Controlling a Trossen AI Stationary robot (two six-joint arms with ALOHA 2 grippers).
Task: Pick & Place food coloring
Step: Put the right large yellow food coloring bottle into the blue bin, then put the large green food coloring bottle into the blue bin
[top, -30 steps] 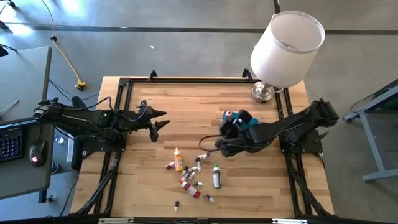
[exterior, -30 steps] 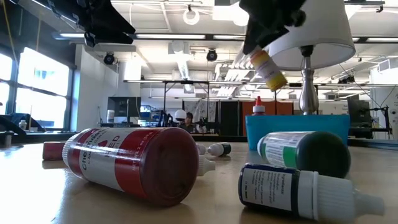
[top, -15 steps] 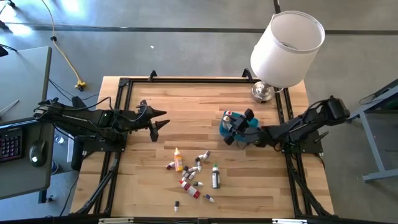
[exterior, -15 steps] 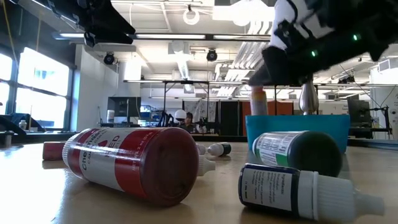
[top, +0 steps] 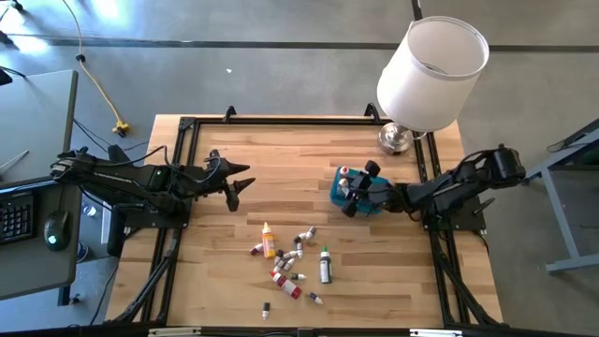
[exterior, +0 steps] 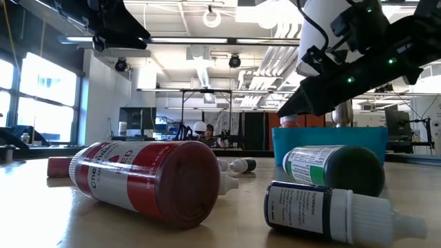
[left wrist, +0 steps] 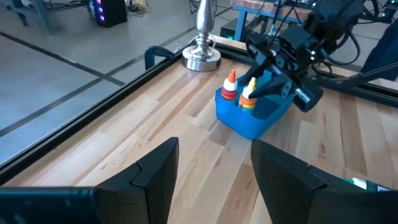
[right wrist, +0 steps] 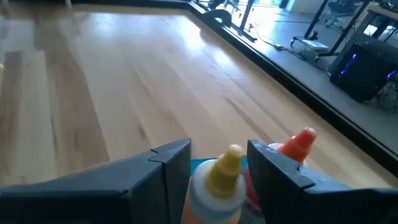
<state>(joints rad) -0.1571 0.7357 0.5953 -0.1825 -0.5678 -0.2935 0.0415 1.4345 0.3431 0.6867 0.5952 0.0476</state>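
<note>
Your right hand (right wrist: 217, 163) straddles the yellow-capped bottle (right wrist: 219, 180), fingers apart. Your left hand (top: 241, 179) is open. Nearest bottle (exterior: 148, 180) reads "RED".

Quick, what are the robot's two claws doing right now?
Left gripper: open, empty.
Right gripper: open around the yellow-capped bottle in the teal bin.

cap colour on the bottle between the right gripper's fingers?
Yellow cap, clearest in the right wrist view.

Right gripper (top: 353, 194) low, arm stretched toward table centre, fingers parted. Left gripper (top: 241, 179) hovers apart at left side, fingers open.
</note>
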